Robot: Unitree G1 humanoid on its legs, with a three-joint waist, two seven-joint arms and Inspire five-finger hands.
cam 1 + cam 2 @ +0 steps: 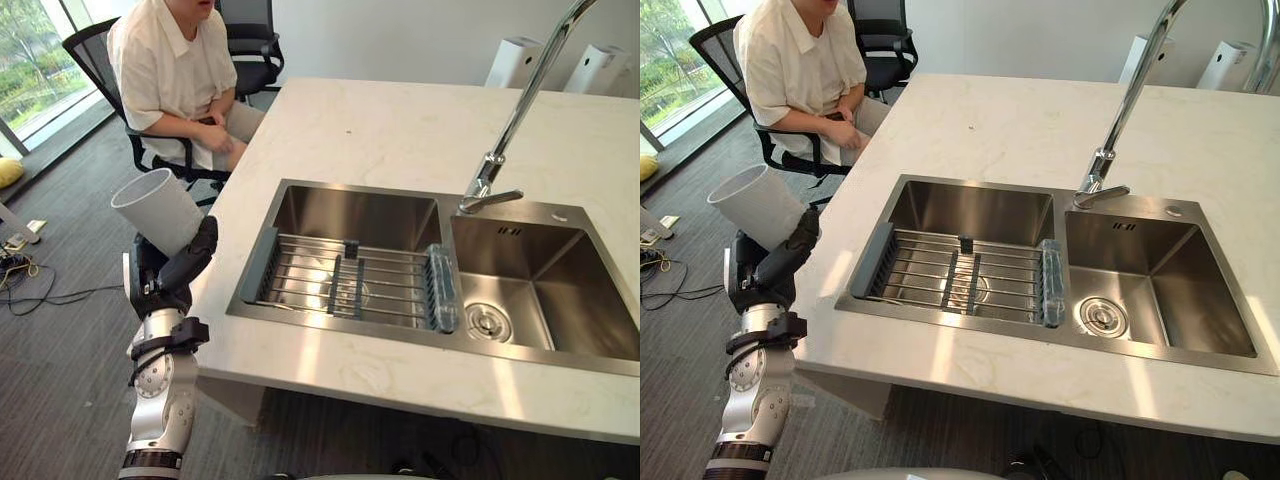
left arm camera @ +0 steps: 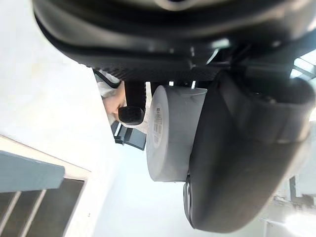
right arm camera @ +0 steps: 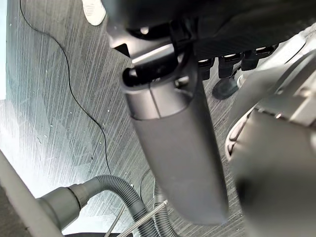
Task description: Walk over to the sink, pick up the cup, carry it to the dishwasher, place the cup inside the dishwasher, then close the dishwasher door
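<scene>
Curling round the pale cup [image 1: 156,206] — tilted, off the bench's [image 1: 400,130] left edge — the left robot hand [image 1: 185,265] is gripping it; the sink [image 1: 350,215] is lying further right; the right robot hand [image 3: 177,148] is hanging over the floor [image 3: 49,98] — grip unreadable.

The scene holds one cup [image 1: 158,208], one person [image 1: 175,70], two office chairs [image 1: 250,45], one faucet [image 1: 520,110], two sink basins [image 1: 350,215], one wire rack [image 1: 345,280] and two white containers [image 1: 515,62].

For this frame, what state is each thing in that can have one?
cup: held tilted in the left robot hand, beside the counter.
faucet: no water running.
sink rack: lying in the left basin.
person: seated on an office chair.
right robot hand: above the floor.
</scene>
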